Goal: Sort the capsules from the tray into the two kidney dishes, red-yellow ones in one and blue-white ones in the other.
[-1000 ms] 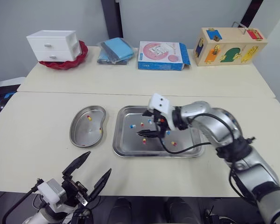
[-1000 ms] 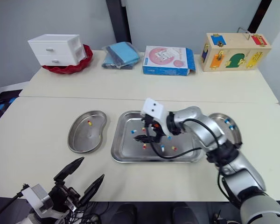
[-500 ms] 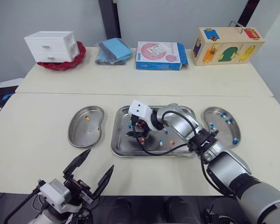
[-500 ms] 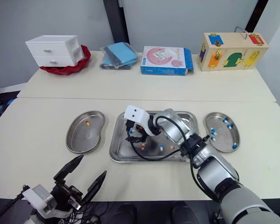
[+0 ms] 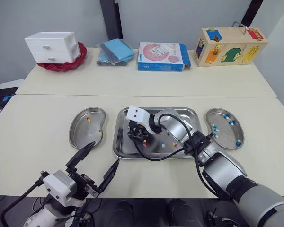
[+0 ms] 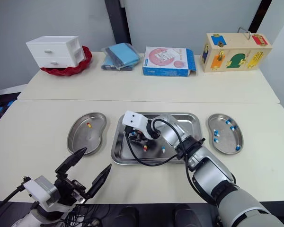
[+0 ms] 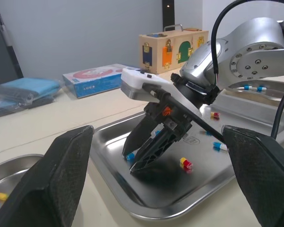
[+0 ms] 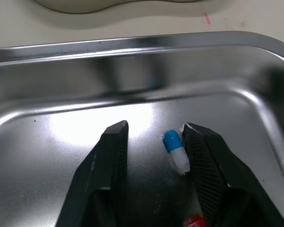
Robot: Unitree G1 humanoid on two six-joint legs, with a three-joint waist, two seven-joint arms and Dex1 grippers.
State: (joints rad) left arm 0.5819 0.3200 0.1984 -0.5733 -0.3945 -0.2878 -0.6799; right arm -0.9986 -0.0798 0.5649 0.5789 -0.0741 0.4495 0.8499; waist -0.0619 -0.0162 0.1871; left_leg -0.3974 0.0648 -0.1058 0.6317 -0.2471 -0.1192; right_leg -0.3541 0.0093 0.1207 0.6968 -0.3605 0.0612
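- Two fingers of the right gripper (image 8: 155, 130) are hanging parted over the left end of the tray (image 5: 184, 117). Their tips are low to its floor so that they are straddling a blue-white capsule (image 8: 175, 150), and nothing is being gripped yet.
- That capsule is lying flat on the tray floor, nearer one finger than the other. By my reading, the gripper is needing a small sideways correction before closing.
- One red-yellow capsule (image 7: 185, 163) is lying close by on the tray floor, so a careless squeeze is risking catching the wrong one.
- Several more capsules are lying scattered across the middle of the tray, so the sorting is looking only partly done.
- Just left of the tray, the left dish (image 5: 80, 137) is holding red-yellow capsules. Just right of the tray, the right dish (image 5: 225, 137) is holding blue-white ones, so this capsule is probably heading across the tray to the right side.
- Near the tray's front left corner, the left gripper (image 5: 104, 153) is hovering over the table (image 5: 38, 118). Its fingers are spread wide and empty, seemingly waiting clear of the work.
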